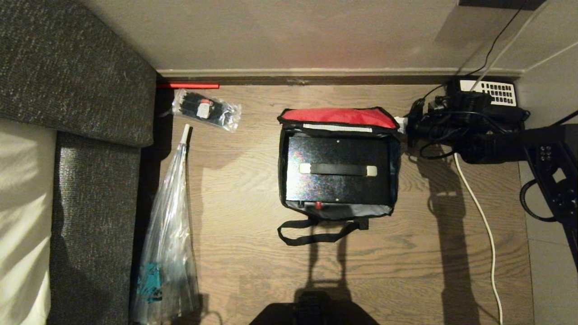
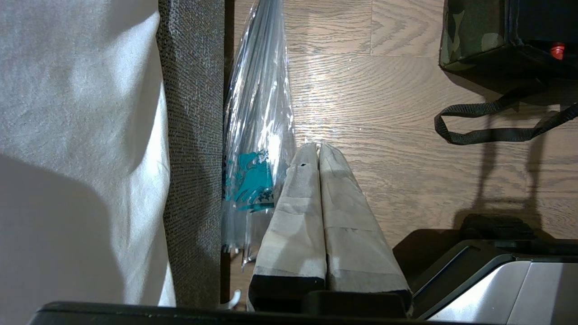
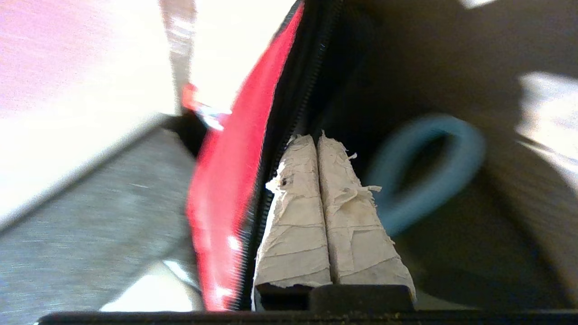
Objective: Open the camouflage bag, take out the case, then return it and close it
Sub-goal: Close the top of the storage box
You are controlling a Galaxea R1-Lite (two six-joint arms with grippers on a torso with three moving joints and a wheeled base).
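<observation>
Camouflage bag sits on wood-plank floor, lid flipped back toward the baseboard, red lining up. Case lies inside, black handle on top, red button at near edge. Strap loop trails on floor. Grey sofa at left; clear plastic umbrella along it, small plastic bag near the wall. Desk telephone and white cable at right. Right gripper at the lid's right corner.

Left wrist view: left gripper with fingers pressed together, above floor, beside umbrella.

Right wrist view: right gripper fingers together, holding nothing visible, against the lid's zipper edge.
</observation>
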